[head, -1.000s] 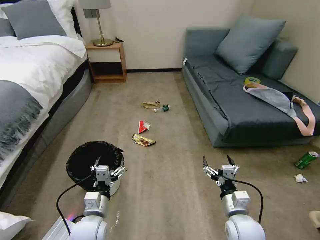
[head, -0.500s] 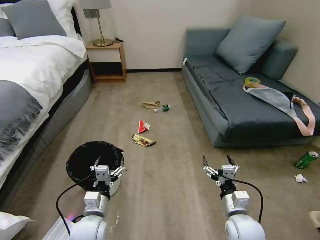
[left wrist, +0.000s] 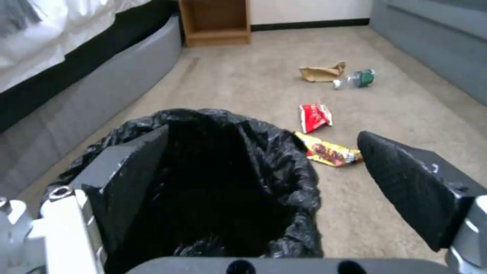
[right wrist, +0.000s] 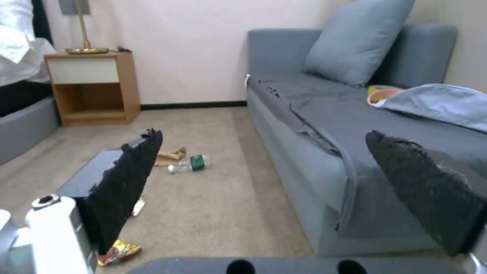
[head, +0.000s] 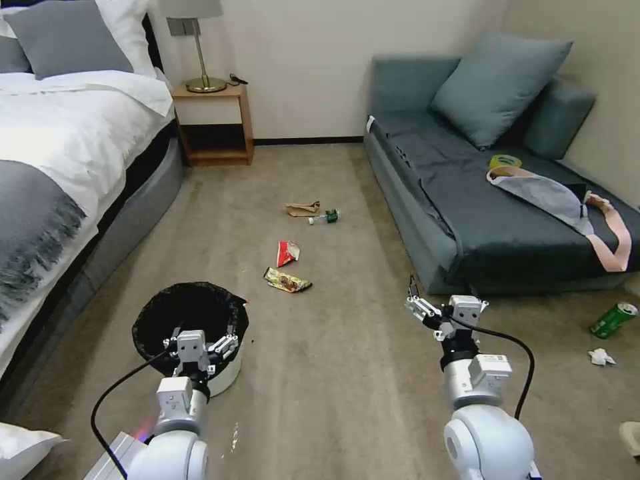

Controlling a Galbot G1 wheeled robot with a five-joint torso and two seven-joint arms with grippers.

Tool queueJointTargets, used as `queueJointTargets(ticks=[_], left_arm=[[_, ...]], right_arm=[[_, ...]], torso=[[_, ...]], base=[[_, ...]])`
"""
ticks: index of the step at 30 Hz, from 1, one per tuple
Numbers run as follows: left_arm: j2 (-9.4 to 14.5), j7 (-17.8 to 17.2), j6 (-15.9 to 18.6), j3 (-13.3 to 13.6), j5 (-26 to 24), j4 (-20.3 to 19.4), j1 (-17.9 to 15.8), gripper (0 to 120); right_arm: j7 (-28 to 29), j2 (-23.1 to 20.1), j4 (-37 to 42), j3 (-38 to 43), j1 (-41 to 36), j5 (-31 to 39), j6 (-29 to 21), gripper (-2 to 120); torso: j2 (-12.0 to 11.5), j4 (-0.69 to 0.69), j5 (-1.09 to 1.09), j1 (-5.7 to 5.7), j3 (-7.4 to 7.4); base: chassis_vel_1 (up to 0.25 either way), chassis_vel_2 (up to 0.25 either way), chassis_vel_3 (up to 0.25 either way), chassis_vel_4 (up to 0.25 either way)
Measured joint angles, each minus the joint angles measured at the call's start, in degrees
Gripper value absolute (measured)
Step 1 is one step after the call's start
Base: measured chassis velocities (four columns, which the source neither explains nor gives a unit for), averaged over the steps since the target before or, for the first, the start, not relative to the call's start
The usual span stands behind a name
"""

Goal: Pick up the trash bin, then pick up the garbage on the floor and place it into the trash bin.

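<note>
Over the bin (head: 190, 319), which stood on the carpet (head: 333, 373) near the bed (head: 60, 173), the left gripper (head: 200, 333) was held with fingers wide, gripping nothing. The right gripper (head: 443, 303) was raised beside the sofa (head: 480, 220), also spread wide and empty. The garbage (head: 287, 280) lay scattered beyond the bin.

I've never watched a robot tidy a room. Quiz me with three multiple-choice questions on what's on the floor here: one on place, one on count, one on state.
1. Where does the left end effector hang?
A. over the trash bin
B. on the sofa
C. beside the lamp

2. How many litter pieces lie in the middle of the carpet?
A. one
B. four
C. seven

3. The right end effector is:
A. shut on a bottle
B. open
C. shut on a wrapper

Answers: 1 A, its fingers straddle the black-lined rim; 2 B, gold wrapper, red packet, paper bag, bottle; 3 B, fingers apart, holding nothing.
</note>
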Motion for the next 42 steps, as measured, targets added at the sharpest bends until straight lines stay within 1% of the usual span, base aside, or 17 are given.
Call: queueJointTargets(ticks=[4,7,9,10,15,17,19,20,22,23,25,27,29,32,33,37,42], left_arm=[[0.09,-0.14,0.35,-1.13,-0.93,0.00,-0.08,100],[1.00,-1.56,1.90,-4.30,-3.90,-1.00,-0.35,100],[1.04,-1.62,1.97,-4.47,-3.99,-1.06,-0.37,100],[1.39,-2.45,2.82,-6.26,-4.92,-1.83,-0.61,100],[2.30,-4.08,5.11,-10.01,-7.53,-3.34,-1.13,100],[2.97,-5.20,7.17,-12.37,-9.87,-3.46,-1.86,100],[3.22,-5.81,8.18,-13.12,-10.78,-3.43,-2.22,100],[3.71,-6.97,10.06,-14.27,-12.60,-3.32,-2.94,100],[4.56,-9.56,14.13,-15.16,-16.24,-3.28,-4.10,100],[4.56,-9.56,14.13,-15.16,-16.24,-3.28,-4.10,100],[5.55,-11.40,18.09,-15.48,-18.99,-2.73,-5.42,100],[6.52,-12.83,20.42,-15.54,-20.19,-0.97,-7.47,100],[6.75,-13.29,21.07,-15.54,-20.50,-0.48,-8.08,100],[8.27,-15.48,23.89,-15.17,-22.29,2.69,-11.54,100],[8.27,-15.48,23.89,-15.17,-22.29,2.69,-11.54,100],[9.94,-17.29,26.10,-14.63,-23.92,6.00,-14.58,100],[11.20,-17.90,26.43,-14.37,-23.98,9.98,-17.01,100]], right_arm=[[0.11,-0.03,-0.16,0.55,-0.03,0.46,0.35,100],[0.14,-0.27,-0.27,1.37,-0.01,1.10,0.55,100],[0.13,-0.28,-0.29,1.38,-0.01,1.11,0.56,100],[0.15,-0.29,-0.50,1.51,-0.01,1.19,0.68,100],[0.19,-0.30,-0.98,1.74,0.09,1.22,1.09,100],[0.20,-0.44,-1.13,1.93,0.18,1.29,1.18,100],[0.20,-0.52,-1.15,1.94,0.20,1.33,1.19,100],[0.20,-0.61,-1.18,1.96,0.22,1.36,1.19,100],[0.20,-0.73,-1.18,1.93,0.24,1.38,1.20,100],[0.20,-0.73,-1.18,1.93,0.24,1.38,1.20,100],[0.19,-0.76,-1.18,1.68,0.31,1.38,1.20,100],[0.17,-0.86,-1.18,1.41,0.41,1.39,1.18,100],[0.16,-0.90,-1.17,1.36,0.43,1.39,1.17,100],[0.12,-1.20,-1.08,1.28,0.47,1.38,1.12,100],[0.12,-1.20,-1.08,1.28,0.47,1.38,1.12,100],[0.09,-1.39,-0.80,1.70,0.29,1.39,1.10,100],[0.05,-1.40,-0.91,1.65,0.37,1.39,1.10,100]], torso=[[0.00,0.00,0.00,0.00,0.00],[0.00,0.00,-0.01,0.00,0.00],[0.00,0.00,-0.01,0.00,0.00],[0.00,0.00,-0.01,0.00,0.00],[0.00,0.00,0.00,0.00,0.00],[0.00,0.00,-0.01,0.00,0.01],[0.00,0.00,-0.01,0.00,0.01],[0.00,0.01,0.00,0.00,0.01],[0.00,0.00,-0.01,0.00,0.01],[0.00,0.00,-0.01,0.00,0.01],[0.00,0.00,0.00,0.00,0.01],[0.00,0.00,-0.01,0.00,0.01],[0.00,0.00,-0.01,0.00,0.01],[0.00,0.00,-0.01,0.00,0.01],[0.00,0.00,-0.01,0.00,0.01],[0.00,0.00,-0.01,0.00,0.01],[0.00,0.00,-0.01,0.00,0.01]], base=[[0.000,0.000,0.000,0.000],[0.000,0.000,0.000,0.000],[0.000,0.000,0.000,0.000],[0.000,0.000,0.000,0.000],[0.000,0.000,0.000,0.000],[0.000,0.000,0.000,0.000],[0.000,0.000,0.000,0.000],[0.000,0.000,0.000,0.000],[0.000,0.000,0.000,0.000],[0.000,0.000,0.000,0.000],[0.000,0.000,0.000,0.000],[0.000,0.000,0.000,0.000],[0.000,0.000,0.000,0.000],[0.000,0.000,0.000,0.000],[0.000,0.000,0.000,0.000],[0.000,0.000,0.000,0.000],[0.000,0.000,0.000,0.000]])
